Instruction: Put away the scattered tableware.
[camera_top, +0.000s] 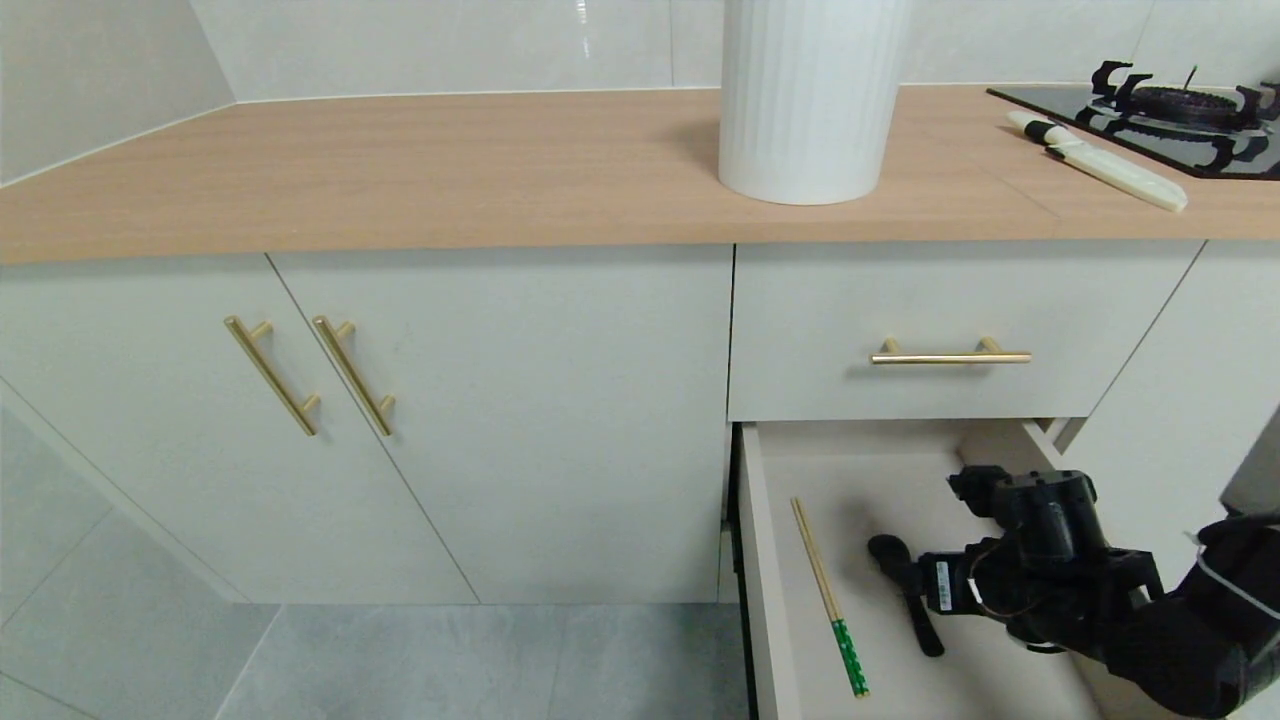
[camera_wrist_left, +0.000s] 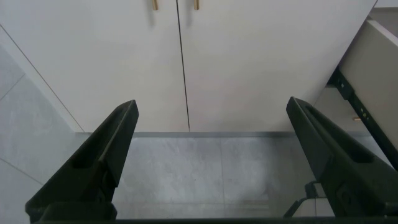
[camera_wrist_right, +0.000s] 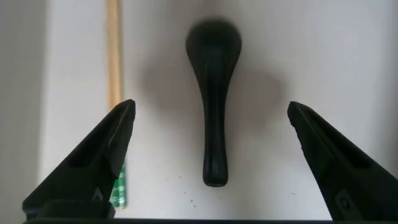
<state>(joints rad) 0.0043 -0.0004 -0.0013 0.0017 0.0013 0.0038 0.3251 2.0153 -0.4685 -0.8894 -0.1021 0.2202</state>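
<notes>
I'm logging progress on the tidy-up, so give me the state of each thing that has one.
Lower pale drawer: open.
Upper pale drawer, brass handle: shut.
Two pale cabinet doors: shut.
Black plastic spoon: lying in open drawer, ungripped.
Green-tipped wooden chopsticks: lying in that drawer.
Right gripper: open above spoon.
Left gripper: open, empty.

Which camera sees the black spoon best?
The right wrist view: the black spoon lies whole, straight below. The head view shows it farther off in the drawer. The left wrist view faces cabinet doors.
</notes>
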